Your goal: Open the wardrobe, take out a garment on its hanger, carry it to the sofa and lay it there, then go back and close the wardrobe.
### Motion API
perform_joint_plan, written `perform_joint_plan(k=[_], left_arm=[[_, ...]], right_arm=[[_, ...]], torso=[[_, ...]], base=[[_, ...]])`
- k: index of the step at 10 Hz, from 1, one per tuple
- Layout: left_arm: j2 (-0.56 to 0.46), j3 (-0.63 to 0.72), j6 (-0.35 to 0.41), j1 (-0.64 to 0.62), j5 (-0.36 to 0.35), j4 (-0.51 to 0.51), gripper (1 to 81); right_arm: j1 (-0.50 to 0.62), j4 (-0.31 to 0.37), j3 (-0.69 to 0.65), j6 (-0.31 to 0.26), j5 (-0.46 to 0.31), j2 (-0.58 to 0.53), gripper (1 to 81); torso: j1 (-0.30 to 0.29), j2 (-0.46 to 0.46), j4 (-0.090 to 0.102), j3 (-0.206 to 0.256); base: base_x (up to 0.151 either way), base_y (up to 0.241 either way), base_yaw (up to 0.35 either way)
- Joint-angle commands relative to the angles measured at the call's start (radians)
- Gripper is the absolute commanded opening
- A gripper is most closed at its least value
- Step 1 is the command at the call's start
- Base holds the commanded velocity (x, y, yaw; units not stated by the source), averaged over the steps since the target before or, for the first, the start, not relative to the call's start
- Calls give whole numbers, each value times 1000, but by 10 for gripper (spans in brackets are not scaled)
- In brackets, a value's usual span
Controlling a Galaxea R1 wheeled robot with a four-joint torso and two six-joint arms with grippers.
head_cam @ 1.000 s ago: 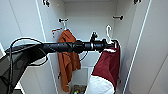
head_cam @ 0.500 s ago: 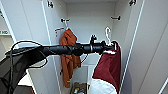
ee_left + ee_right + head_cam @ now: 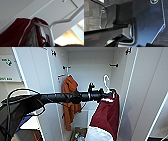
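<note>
The left gripper (image 3: 110,94) reaches level into the open wardrobe (image 3: 87,67), closed on the white hanger (image 3: 107,80) just under its hook. The maroon jacket (image 3: 107,114) with white sleeves hangs from that hanger directly below the gripper. Both white doors stand open to either side. Farther back, one orange hooded garment (image 3: 70,104) hangs inside. Below it, a cardboard box (image 3: 78,134) sits on the wardrobe floor, its contents unclear.
</note>
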Motion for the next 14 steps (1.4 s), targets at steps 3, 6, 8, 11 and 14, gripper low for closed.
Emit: perform_joint_plan(k=[3,6,8,11,14], left_arm=[[-7,4,7,-178,-107,27,10],[-16,13,7,-168,-108,27,10],[-19,19,9,-168,-107,27,10],[-24,30,9,-166,-107,27,10],[-39,51,9,-143,-107,27,10]], right_arm=[[32,-4,13,-7,-59,15,811],[29,-5,11,-7,-58,15,811],[29,-5,11,-7,-59,15,811],[27,-5,11,-7,-58,14,811],[24,-5,11,-7,-56,14,811]], torso=[[0,0,0,0],[0,0,0,0],[0,0,0,0],[-1,0,0,0],[-1,0,0,0]], base=[[-138,0,0],[-125,0,0],[-100,0,0],[-49,0,0],[0,0,0]])
